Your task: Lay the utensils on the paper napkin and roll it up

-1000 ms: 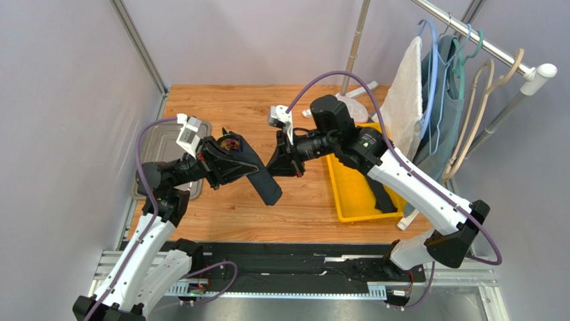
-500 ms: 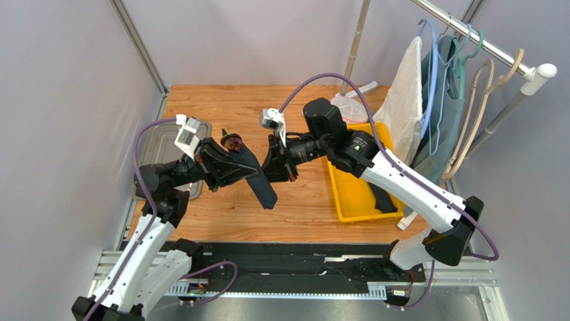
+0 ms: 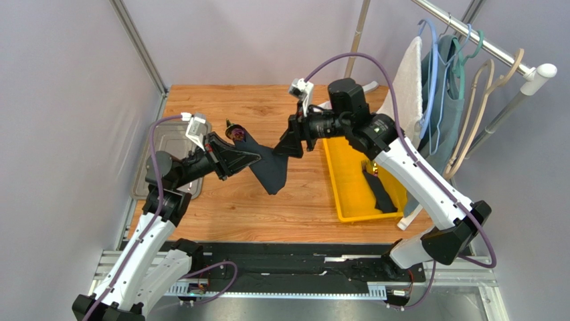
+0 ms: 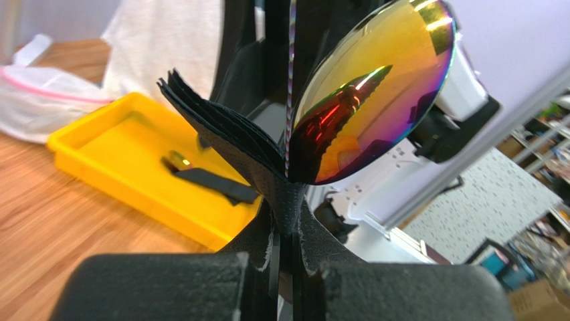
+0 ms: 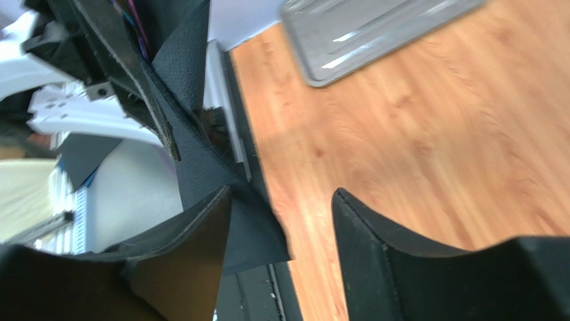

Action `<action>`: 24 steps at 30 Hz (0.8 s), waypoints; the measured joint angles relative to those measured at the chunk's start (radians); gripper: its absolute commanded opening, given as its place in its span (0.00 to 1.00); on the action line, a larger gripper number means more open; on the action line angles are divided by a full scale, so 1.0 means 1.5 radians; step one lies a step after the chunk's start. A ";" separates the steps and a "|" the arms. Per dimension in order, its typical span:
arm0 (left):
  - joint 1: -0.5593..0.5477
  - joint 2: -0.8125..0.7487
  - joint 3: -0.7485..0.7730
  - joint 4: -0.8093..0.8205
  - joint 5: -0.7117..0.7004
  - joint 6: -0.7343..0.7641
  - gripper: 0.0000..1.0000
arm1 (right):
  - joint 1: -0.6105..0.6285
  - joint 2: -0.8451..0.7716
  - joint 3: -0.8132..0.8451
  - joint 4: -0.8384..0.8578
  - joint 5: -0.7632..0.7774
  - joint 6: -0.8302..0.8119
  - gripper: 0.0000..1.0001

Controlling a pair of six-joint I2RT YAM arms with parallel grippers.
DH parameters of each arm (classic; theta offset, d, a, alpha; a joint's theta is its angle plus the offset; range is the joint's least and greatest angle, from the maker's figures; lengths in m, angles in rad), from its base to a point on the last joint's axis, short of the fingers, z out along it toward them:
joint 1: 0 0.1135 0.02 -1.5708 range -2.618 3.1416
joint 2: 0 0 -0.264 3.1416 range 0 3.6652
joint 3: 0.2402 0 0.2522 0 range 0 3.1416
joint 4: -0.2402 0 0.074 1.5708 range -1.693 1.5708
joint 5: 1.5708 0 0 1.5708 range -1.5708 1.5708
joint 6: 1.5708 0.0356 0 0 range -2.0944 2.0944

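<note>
Napkin [image 3: 271, 175] pinched tight in left tool [image 4: 284, 224] (spoon head [image 4: 371, 87] poking out); right tool [image 5: 281, 200] jaws apart, napkin's edge between them, above desk [image 3: 221, 207].

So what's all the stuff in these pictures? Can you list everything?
napkin: one, black, held up over the table
spoon: one, shiny purple-gold head, sticking out of the napkin
bin: one, yellow, table's right side
black pieces: some, inside the bin
tray: one, grey, table's left side
plastic bag: one, clear, at the bin's far end
towel: one, white, on the rack
hangers: several, blue, green, beige, on the rack
table: one, brown wood
left fingers: two, black, shut on the napkin
right fingers: two, black, open around the napkin's edge
</note>
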State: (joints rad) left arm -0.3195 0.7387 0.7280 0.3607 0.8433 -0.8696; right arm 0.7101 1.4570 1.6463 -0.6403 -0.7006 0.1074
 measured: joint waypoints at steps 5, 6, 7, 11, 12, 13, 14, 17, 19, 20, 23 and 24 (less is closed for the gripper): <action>0.000 0.017 0.007 -0.075 -0.061 0.038 0.00 | -0.041 -0.006 0.039 -0.030 0.063 -0.005 0.66; 0.000 0.022 0.010 -0.087 -0.071 0.042 0.00 | -0.042 -0.013 0.039 -0.033 0.069 -0.005 0.66; 0.000 0.026 0.013 -0.095 -0.078 0.045 0.00 | -0.042 -0.018 0.039 -0.037 0.071 -0.005 0.66; 0.000 0.038 0.023 -0.126 -0.107 0.054 0.00 | -0.022 -0.041 0.036 -0.039 0.072 -0.004 0.65; 0.000 0.039 0.023 -0.126 -0.111 0.054 0.00 | -0.013 -0.046 0.033 -0.038 0.072 -0.004 0.65; 0.000 0.040 0.023 -0.129 -0.114 0.054 0.00 | -0.004 -0.050 0.030 -0.037 0.070 -0.004 0.65; 0.000 0.041 0.023 -0.129 -0.116 0.053 0.00 | 0.003 -0.052 0.025 -0.037 0.068 -0.004 0.65; 0.000 0.042 0.023 -0.128 -0.115 0.048 0.00 | 0.022 -0.049 0.014 -0.034 0.059 -0.002 0.66; 0.000 0.042 0.023 -0.123 -0.114 0.043 0.00 | 0.027 -0.039 0.010 -0.033 0.052 0.001 0.66; 0.000 0.042 0.023 -0.120 -0.114 0.041 0.00 | 0.027 -0.031 0.007 -0.028 0.049 0.005 0.66; 0.000 0.042 0.023 -0.104 -0.108 0.030 0.00 | 0.027 -0.010 0.000 -0.018 0.041 0.015 0.67; 0.000 0.042 0.023 -0.098 -0.106 0.027 0.00 | 0.028 -0.003 -0.003 -0.013 0.038 0.019 0.66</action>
State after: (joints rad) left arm -0.3195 0.8024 0.7624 0.2134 0.6846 -0.8291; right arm 0.7517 1.4528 1.6417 -0.6605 -0.6434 0.1352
